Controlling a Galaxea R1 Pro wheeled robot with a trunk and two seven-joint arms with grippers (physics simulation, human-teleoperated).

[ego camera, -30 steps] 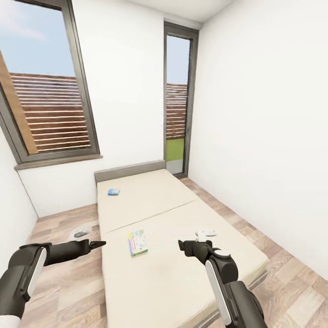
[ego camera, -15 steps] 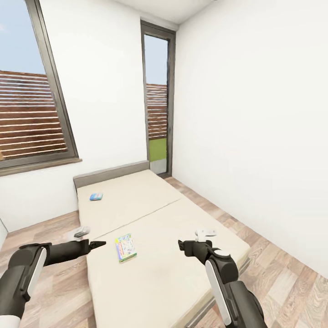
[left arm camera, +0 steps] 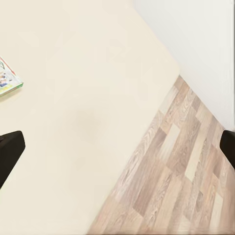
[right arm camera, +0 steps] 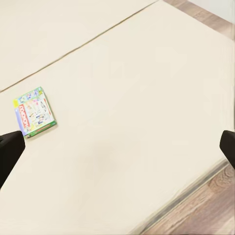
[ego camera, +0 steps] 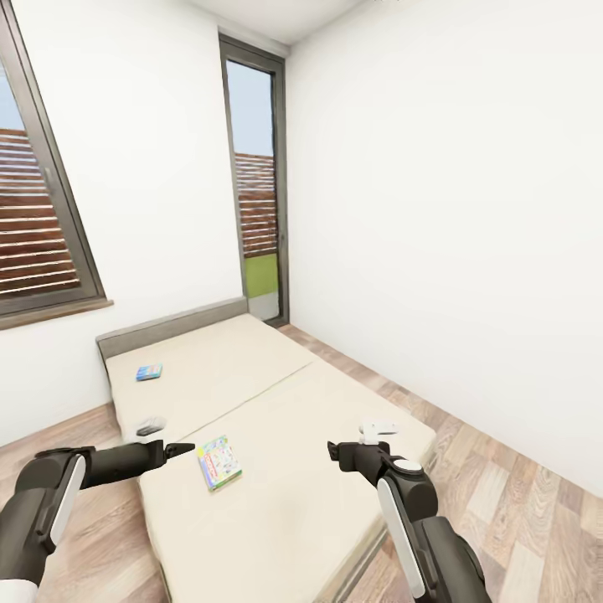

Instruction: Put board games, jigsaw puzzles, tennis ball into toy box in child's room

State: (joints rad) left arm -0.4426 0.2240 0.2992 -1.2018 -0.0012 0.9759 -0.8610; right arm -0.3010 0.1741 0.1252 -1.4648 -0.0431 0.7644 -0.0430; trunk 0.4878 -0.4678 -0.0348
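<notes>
Head view of the child's room. The bed (ego camera: 276, 469) fills the lower centre of the frame, its grey headboard (ego camera: 167, 329) at centre left. Two board games lie on the mattress: the pastel multicolour box (ego camera: 219, 461) at lower centre-left, and the small blue box (ego camera: 149, 372) further up, near the headboard. The left gripper (ego camera: 186, 449) and right gripper (ego camera: 333, 453) hover over the bed, holding nothing; each wrist view shows its fingers (left arm camera: 10, 152) (right arm camera: 10, 149) spread wide apart.
</notes>
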